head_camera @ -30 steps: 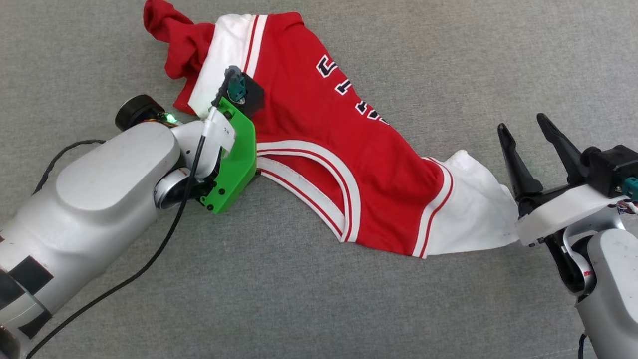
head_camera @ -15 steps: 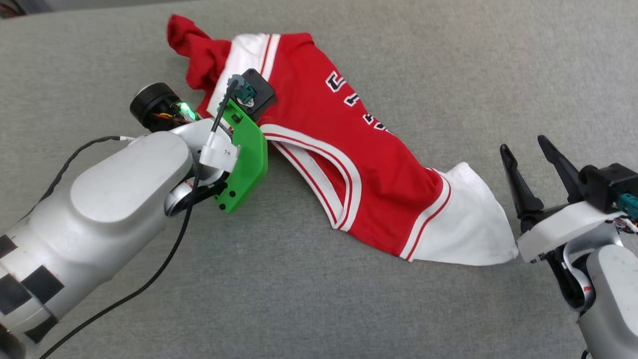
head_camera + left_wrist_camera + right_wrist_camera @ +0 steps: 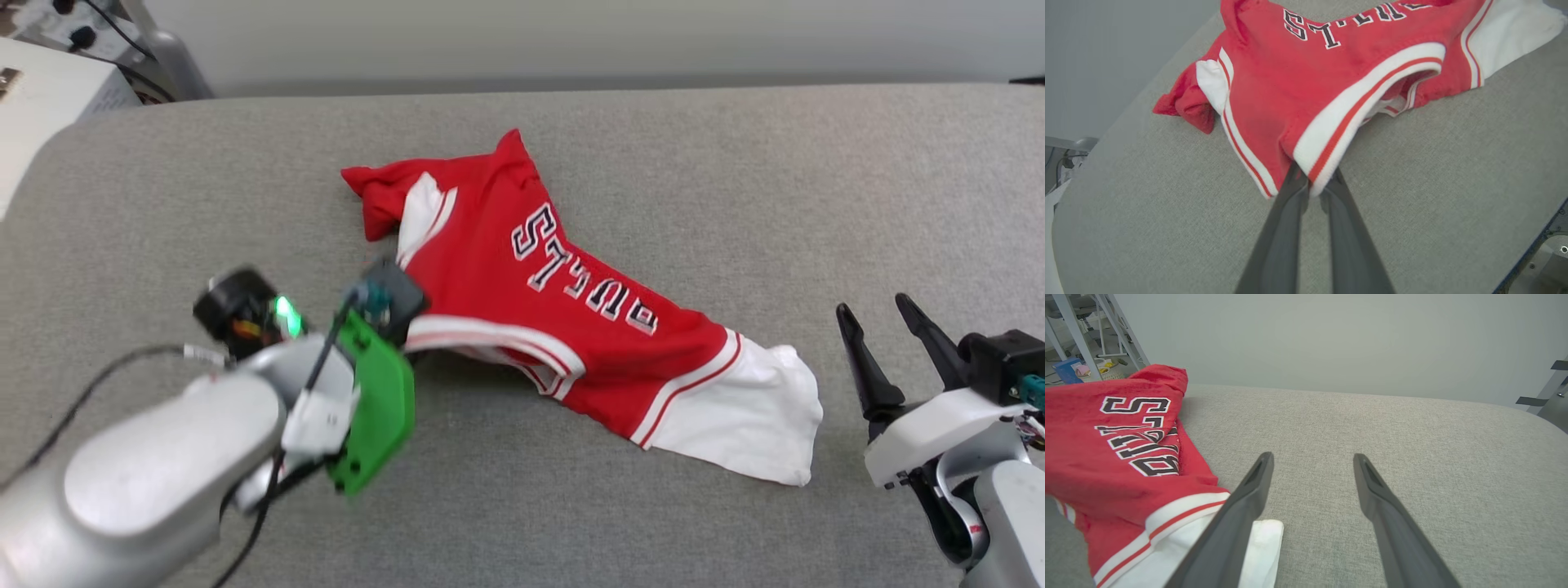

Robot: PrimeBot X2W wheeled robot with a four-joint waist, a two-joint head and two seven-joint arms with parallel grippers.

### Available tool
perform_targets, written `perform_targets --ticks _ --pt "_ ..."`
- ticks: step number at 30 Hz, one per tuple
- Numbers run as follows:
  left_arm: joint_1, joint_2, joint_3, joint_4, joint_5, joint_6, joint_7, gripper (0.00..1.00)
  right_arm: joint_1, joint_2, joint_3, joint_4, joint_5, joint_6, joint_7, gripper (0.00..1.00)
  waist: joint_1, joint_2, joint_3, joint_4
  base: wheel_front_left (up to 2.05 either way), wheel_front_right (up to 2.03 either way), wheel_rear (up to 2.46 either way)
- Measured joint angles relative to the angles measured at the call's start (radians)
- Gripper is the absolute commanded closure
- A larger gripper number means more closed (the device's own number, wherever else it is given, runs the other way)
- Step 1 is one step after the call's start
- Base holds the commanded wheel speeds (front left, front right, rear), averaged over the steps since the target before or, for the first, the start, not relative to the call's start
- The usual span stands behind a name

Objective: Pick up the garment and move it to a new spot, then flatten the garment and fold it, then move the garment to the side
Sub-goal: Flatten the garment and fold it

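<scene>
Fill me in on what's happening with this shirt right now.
The robot's left gripper is shut on the striped trim of the red jersey, with that edge raised off the grey padded surface while the rest lies crumpled on it. The right gripper is open near the white sleeve, holding nothing. No flattening or folding done yet.

Quick count here: just one garment, two pincers total, so left pincer plus right pincer, and one grey table.
</scene>
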Motion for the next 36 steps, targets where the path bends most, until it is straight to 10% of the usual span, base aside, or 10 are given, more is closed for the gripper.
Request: perform_targets --ticks 6,17,18,19,20,36 --pt "0.254 0.012 -0.016 -0.063 -0.002 0.067 -0.025 1.0 0.027 -0.012 -0.022 0.002 0.004 0.0 0.016 0.0 -0.0001 0.0 -0.027 0.028 0.0 0.0 0.0" --pt "0.408 -0.14 -0.01 0.146 -0.004 0.012 -0.063 1.0 0.024 -0.019 -0.02 0.0 0.007 0.0 0.043 0.0 -0.0001 0.0 0.022 0.016 0.0 0.0 0.0" --pt "0.409 -0.146 -0.008 0.159 -0.004 0.011 -0.077 0.8 0.024 -0.02 -0.02 0.001 0.008 0.0 0.043 0.0 -0.0001 0.0 0.021 0.015 0.0 0.0 0.0" --pt "0.414 -0.156 -0.003 0.168 -0.004 0.012 -0.097 0.17 0.024 -0.022 -0.02 0.0 0.008 0.0 0.046 0.0 -0.0001 0.0 0.018 0.014 0.0 0.0 0.0" --pt "0.421 -0.164 0.007 0.174 -0.005 0.012 -0.124 0.0 0.024 -0.024 -0.02 0.0 0.008 0.0 0.047 0.0 -0.0001 0.0 0.014 0.014 0.0 0.0 0.0" --pt "0.434 -0.115 0.223 -0.065 0.031 0.228 -0.45 0.0 0.025 -0.077 -0.057 -0.14 -0.009 0.0 0.106 0.0 0.0 0.0 -0.084 0.041 0.0 0.0 0.0"
